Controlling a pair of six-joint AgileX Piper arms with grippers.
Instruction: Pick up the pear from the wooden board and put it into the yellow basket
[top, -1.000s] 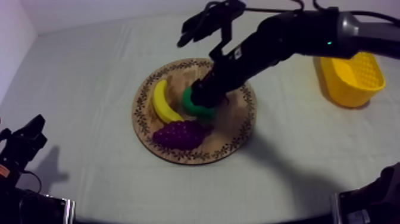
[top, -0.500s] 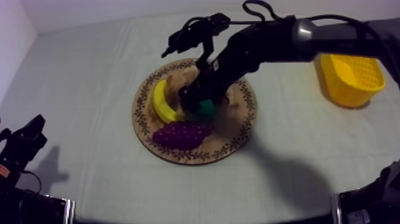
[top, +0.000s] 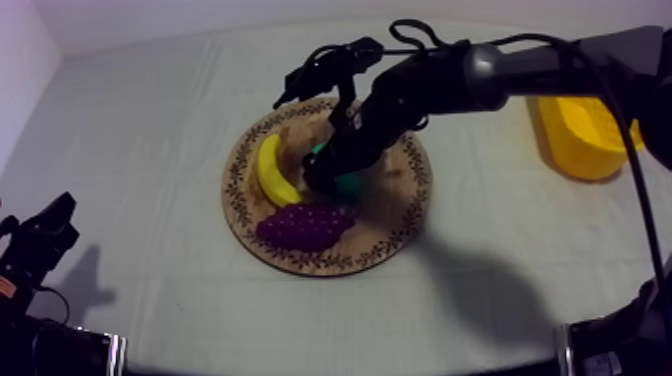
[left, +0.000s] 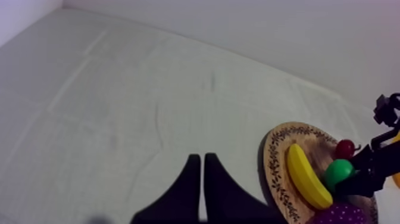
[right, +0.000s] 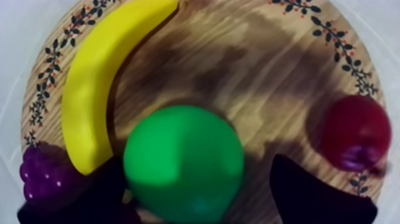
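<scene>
The pear sits near the middle of the wooden board, and the right pincer is down over it with its fingers spread, one on each side of the fruit. The finger on the banana side lies close against the pear's flank. The finger on the side of the small red fruit stands off from it, with a strip of bare wood showing between the two. Nothing is pinched: the pear rests on the board between the two fingers.

From above, the right arm reaches in over the board's far edge and covers much of the pear, so that only a green patch shows beside the dark tip. The banana curves along the board's rim next to the pear, and the bunch of grapes lies at the board's near edge. The red fruit is at the far rim, apart from the pear.

The yellow basket stands on the desk well apart from the board, on the right arm's side. The left pincer hangs over bare cloth well off the board on the opposite side, its fingers pressed together into a narrow wedge.
</scene>
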